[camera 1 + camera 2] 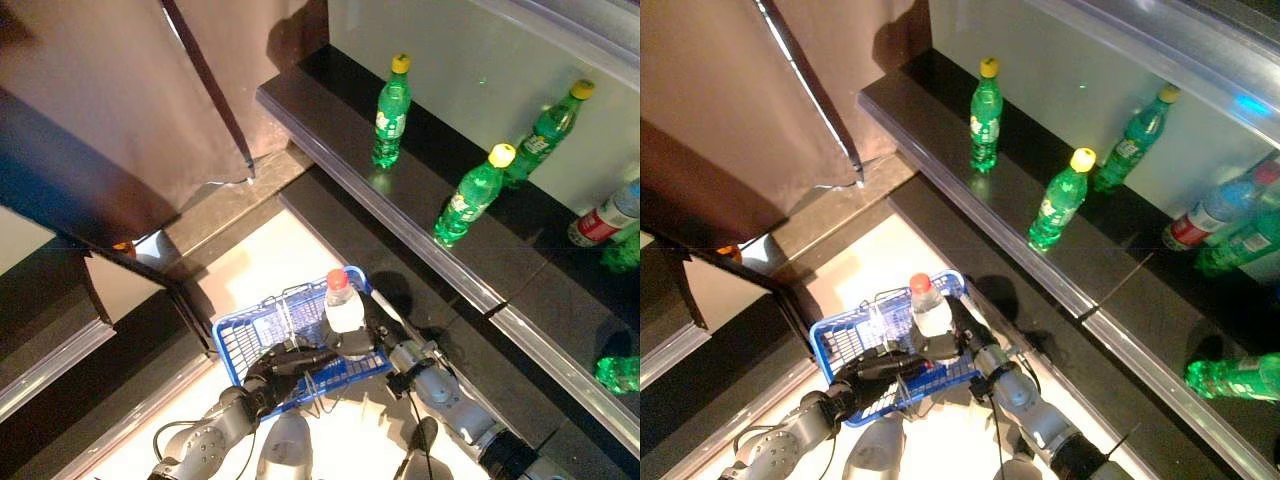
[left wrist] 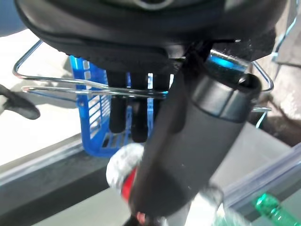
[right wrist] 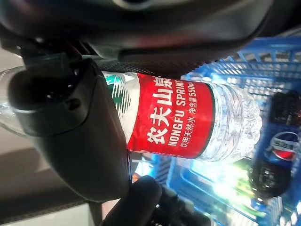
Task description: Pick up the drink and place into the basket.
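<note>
On the dark shelf (image 1: 420,200) you have three green bottles (image 1: 391,111) standing well apart, plus a red-labelled bottle (image 1: 604,220) standing at its far end. Your right hand (image 1: 372,335) grips the clear water bottle (image 1: 343,305) upright over the blue basket (image 1: 262,340), while your left hand (image 1: 275,368) curls around the basket's wire handle (image 2: 94,87).

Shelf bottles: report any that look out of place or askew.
On the dark shelf, three green bottles stand upright, e.g.. A red-labelled bottle at the right edge stands upright, and so does another green bottle on the same shelf.
</note>
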### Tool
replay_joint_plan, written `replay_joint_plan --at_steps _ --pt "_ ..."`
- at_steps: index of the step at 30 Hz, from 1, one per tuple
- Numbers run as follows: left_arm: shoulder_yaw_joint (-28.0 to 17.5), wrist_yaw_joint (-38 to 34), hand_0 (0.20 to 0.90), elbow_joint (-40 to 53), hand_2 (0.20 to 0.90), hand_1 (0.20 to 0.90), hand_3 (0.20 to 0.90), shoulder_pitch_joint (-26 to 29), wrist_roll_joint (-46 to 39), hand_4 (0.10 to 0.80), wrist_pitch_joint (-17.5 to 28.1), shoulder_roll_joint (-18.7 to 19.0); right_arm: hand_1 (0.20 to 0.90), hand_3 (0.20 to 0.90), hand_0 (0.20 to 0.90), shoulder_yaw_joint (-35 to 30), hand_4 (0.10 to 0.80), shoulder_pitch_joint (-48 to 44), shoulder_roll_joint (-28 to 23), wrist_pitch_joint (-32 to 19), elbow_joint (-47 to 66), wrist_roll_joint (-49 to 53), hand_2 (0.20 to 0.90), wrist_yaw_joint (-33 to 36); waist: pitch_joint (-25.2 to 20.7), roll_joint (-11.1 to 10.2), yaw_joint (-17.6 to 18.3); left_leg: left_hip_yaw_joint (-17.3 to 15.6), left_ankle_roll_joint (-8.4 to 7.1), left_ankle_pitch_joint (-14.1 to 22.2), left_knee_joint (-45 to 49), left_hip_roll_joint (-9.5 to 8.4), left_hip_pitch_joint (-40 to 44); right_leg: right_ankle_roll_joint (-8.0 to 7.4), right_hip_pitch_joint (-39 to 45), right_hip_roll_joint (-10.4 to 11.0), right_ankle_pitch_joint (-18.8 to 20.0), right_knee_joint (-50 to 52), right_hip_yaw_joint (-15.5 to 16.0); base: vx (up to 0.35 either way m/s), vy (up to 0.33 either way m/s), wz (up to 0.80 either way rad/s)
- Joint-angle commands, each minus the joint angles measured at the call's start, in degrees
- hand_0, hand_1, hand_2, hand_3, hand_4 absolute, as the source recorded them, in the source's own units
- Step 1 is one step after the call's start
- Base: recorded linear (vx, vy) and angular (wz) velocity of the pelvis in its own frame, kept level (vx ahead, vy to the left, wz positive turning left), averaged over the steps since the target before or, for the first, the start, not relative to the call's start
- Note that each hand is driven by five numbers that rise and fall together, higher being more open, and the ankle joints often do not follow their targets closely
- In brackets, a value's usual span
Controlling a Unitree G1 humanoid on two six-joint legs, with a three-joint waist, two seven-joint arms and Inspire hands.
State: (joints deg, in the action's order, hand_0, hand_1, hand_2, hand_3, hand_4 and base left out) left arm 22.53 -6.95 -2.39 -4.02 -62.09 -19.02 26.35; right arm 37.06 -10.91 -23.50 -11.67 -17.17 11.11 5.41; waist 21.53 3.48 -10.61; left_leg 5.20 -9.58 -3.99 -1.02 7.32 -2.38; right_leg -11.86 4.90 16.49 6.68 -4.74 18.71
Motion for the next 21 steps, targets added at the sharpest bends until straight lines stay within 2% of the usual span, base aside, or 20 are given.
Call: replay_joint_plan --at_steps 1,8,12,17,21 --pt "7.3 16.6 0.300 10.9 0.300 0.300 0.200 3.2 -6.7 0.100 6.1 -4.3 0.300 0.200 0.300 3.6 0.100 -5.7 3.2 -6.5 0.3 -2.6 0.300 0.0 -11.3 0.0 -0.2 -3.7 2.95 -3.7 0.2 1.65 -2.3 0.82 0.5 3.7 -1.6 4.9 -1.3 -0.030 0.053 0.03" --pt "9.2 22.4 0.300 10.0 0.300 0.300 0.200 3.6 -3.8 0.100 3.4 -4.9 0.300 0.200 0.300 6.2 0.100 -5.5 3.1 -1.7 -10.4 -9.7 0.300 -7.0 -10.9 0.4 -0.6 -3.3 3.12 -3.4 0.5 0.98 -2.4 0.66 0.2 4.6 -1.5 5.6 -0.5 0.004 0.041 0.03" --pt "10.3 24.9 0.300 9.7 0.300 0.300 0.200 3.4 -4.1 0.100 1.8 -4.6 0.300 0.200 0.300 7.1 0.100 -6.0 2.6 0.2 -15.9 -13.8 0.300 -6.0 -10.7 0.5 -1.0 -3.0 3.37 -3.3 0.4 0.76 -2.2 0.67 0.0 4.8 -1.4 5.9 -0.4 0.007 0.019 0.09" --pt "10.1 26.5 0.300 9.4 0.300 0.300 0.200 3.9 -2.7 0.100 -0.3 -5.2 0.300 0.200 0.300 8.0 0.100 -8.5 2.6 6.5 -22.9 -27.1 0.300 -7.6 -9.9 0.1 -1.4 -2.8 3.53 -3.5 0.4 0.65 -2.5 0.60 -0.7 4.9 -1.3 6.5 -0.8 -0.010 -0.010 0.06" --pt "10.2 26.8 0.300 9.9 0.300 0.300 0.200 4.5 -1.3 0.100 -1.3 -5.7 0.300 0.200 0.300 9.7 0.100 -10.3 2.0 9.9 -28.2 -33.8 0.300 -8.3 -8.8 0.0 -2.0 -2.6 3.78 -3.7 0.2 0.74 -2.8 0.62 -1.2 4.8 -1.0 6.7 -1.0 -0.038 -0.026 0.01"
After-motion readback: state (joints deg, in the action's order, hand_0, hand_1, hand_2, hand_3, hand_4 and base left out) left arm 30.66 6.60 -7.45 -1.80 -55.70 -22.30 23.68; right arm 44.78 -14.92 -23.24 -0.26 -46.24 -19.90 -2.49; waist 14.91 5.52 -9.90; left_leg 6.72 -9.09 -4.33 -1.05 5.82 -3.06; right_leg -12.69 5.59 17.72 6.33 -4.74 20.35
